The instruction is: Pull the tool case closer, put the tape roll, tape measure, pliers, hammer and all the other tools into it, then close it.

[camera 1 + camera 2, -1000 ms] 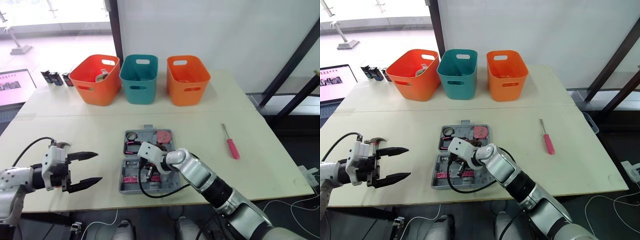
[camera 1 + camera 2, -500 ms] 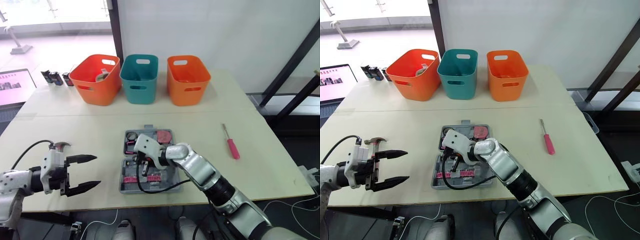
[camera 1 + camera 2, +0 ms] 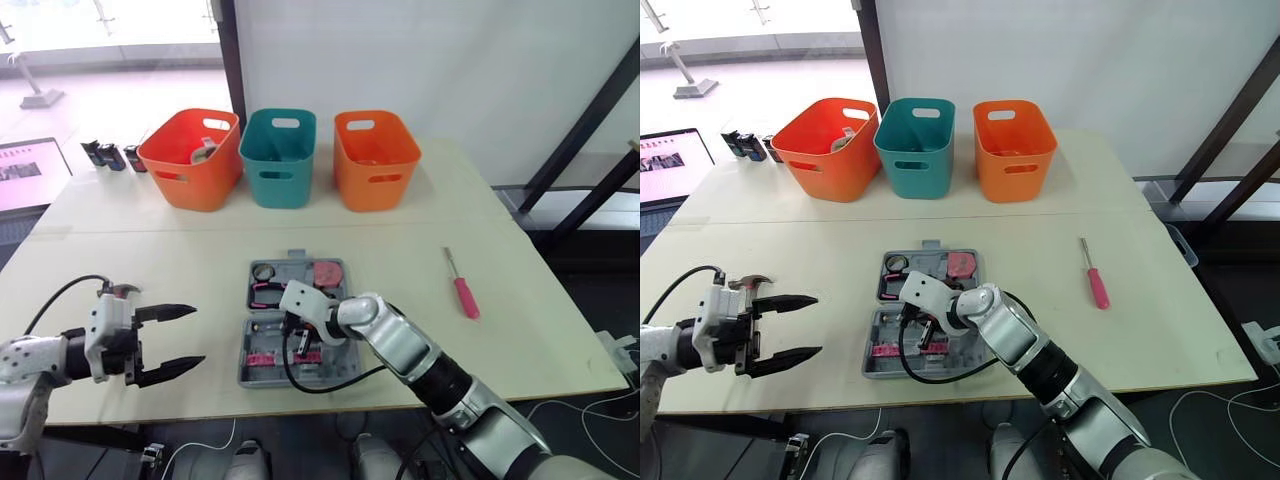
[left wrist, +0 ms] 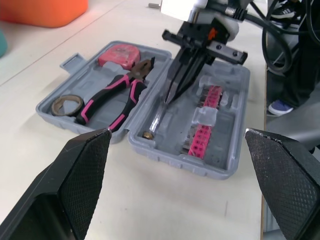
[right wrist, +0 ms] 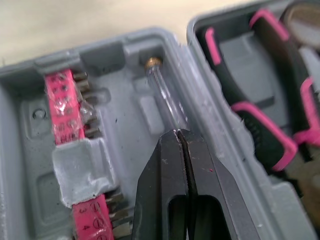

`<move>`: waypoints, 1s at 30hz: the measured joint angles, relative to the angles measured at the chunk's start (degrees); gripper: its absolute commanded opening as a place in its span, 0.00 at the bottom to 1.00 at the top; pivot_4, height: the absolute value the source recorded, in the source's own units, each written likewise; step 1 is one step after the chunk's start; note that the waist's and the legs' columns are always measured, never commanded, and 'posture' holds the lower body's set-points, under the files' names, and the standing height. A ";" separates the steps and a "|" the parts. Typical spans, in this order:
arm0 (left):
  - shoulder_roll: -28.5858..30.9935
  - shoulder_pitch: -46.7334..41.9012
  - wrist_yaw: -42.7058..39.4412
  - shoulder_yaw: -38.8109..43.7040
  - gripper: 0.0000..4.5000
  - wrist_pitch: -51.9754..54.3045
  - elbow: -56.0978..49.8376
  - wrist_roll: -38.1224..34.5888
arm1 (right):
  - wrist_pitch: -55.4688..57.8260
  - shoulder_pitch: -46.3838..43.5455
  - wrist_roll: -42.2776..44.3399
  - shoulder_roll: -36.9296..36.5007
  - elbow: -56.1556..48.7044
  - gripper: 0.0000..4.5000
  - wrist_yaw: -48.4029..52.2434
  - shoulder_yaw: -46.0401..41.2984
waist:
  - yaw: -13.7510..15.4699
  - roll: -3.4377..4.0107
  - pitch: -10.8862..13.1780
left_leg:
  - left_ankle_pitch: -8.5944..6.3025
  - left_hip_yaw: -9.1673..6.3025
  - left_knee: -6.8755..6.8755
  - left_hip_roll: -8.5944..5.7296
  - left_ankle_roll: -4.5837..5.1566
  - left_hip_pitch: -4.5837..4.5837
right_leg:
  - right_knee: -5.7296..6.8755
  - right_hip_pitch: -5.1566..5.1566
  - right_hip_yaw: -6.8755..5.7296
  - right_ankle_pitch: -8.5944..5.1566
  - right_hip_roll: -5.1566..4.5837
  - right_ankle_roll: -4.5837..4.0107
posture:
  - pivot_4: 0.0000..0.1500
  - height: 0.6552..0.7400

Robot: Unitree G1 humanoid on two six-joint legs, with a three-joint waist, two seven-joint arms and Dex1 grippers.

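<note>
The surface (image 3: 400,250) carries three bins (image 3: 278,165) along its far side. The tool case (image 4: 220,170) lies open near the front edge, so the pulling step looks done. The left hand (image 3: 198,334) hovers over the front left corner, well apart from the case, its fingers spread wide and empty. The right hand (image 4: 169,97) is down inside the near half of the case. Its fingers are pinched together to a point and grip nothing, their tips at a clear-handled driver (image 4: 156,120) that lies in its slot beside the pink bit strips (image 4: 202,135).

The far half of the case already holds the pliers (image 4: 112,95), the tape measure (image 4: 120,54) and the tape roll (image 4: 66,104).

A pink screwdriver (image 3: 462,288) is left out, well to the right of the case. No hammer lies in the case; what may be its head (image 3: 748,283) shows just behind the left hand, though I cannot be sure. The lid is not yet shut. By my reckoning the packing is past halfway.
</note>
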 measured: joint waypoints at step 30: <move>0.10 9.05 0.53 9.52 1.00 -5.86 11.42 1.05 | 1.89 20.67 19.98 -28.61 -28.05 0.06 13.42 -34.88 | 1.28 -0.06 0.02 | -0.02 0.06 -0.01 -0.01 -0.03 0.01 | -0.30 0.02 0.00 0.01 -0.11 -0.09 | 1.00 1.00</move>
